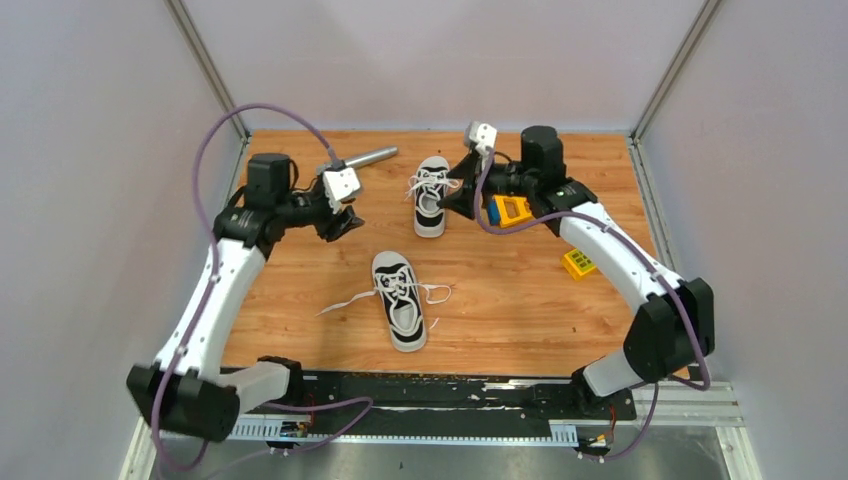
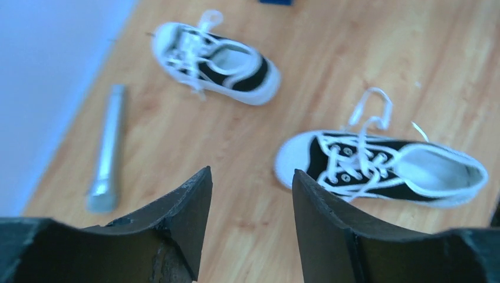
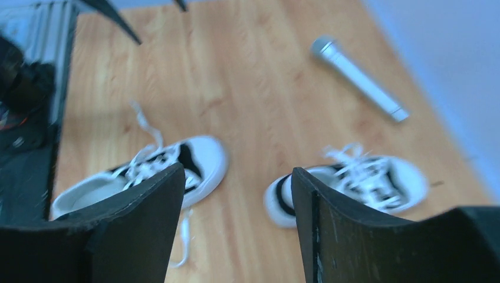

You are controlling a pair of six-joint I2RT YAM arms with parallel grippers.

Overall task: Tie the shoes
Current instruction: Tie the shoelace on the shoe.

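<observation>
- The left pincer [image 1: 342, 222] hangs over the left part of the wooden desk [image 1: 500, 320]. Its jaws stand well apart with nothing between them. In its wrist view only bare wood shows in the gap of the left pincer [image 2: 250, 177].
- A silver cylinder [image 1: 365, 157] lies on the desk just beyond that pincer, near the far edge. It shows again at the left of the left wrist view [image 2: 107, 153].
- The near shoe [image 1: 400, 300] lies in the middle of the desk, toe toward the far edge. Its white laces [image 1: 345, 303] are loose and trail out to both sides on the wood. Neither pincer touches it.
- The far shoe [image 1: 432, 195] lies further back and slightly to the right, toe also toward the far edge. Its laces sit in a loose bunch over the front, and whether they are knotted cannot be told.
- The right pincer [image 1: 462, 197] is just beside the far shoe's right side. Its jaws are spread wide and hold nothing, as the gap of the right pincer [image 3: 236, 171] shows.
- An orange block [image 1: 512, 210] sits by the right arm, and a yellow block [image 1: 579, 263] lies nearer the right edge.
</observation>
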